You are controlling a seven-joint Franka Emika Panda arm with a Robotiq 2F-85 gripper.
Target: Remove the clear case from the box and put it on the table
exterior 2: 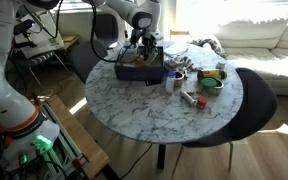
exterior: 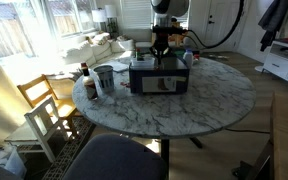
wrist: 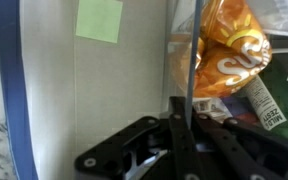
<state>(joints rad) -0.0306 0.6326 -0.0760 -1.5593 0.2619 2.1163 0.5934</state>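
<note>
hand: the hand [wrist: 174, 110] is reaching straight down into the box [exterior: 156, 78], its fingers drawn almost together. a thin see-through wall is running in between them, so it is looking like a pinch on that edge, though the contact itself is too dark to be sure of.
at the fingers: the bare inside of the box [wrist: 114, 90] is showing as a whitish panel just to one side of the hand, carrying a green sticky note [wrist: 99, 18], and the clear case is not yet out of the box.
other side of the fingers: an orange snack bag [wrist: 224, 50] is crowding up against the same wall, touching it or nearly so.
below and around the hand: the box is sitting directly under the hand in both exterior views, enclosing both case and bag.
further out: a grey cup [exterior: 104, 78] and a bottle [exterior: 84, 74] are standing well off to one side of the hand on the bench [exterior: 184, 110].
step in hand: judging by the low, closed-in hand, the grasp is being settled and the lift is not yet starting.
next move: it is calling for a straight upward pull until the case is clearing the rim, then a sideways carry to bare bench away from the cup.
watch: the thin-edge grip is looking liable to slip, and the bag may be dragging along.
</note>
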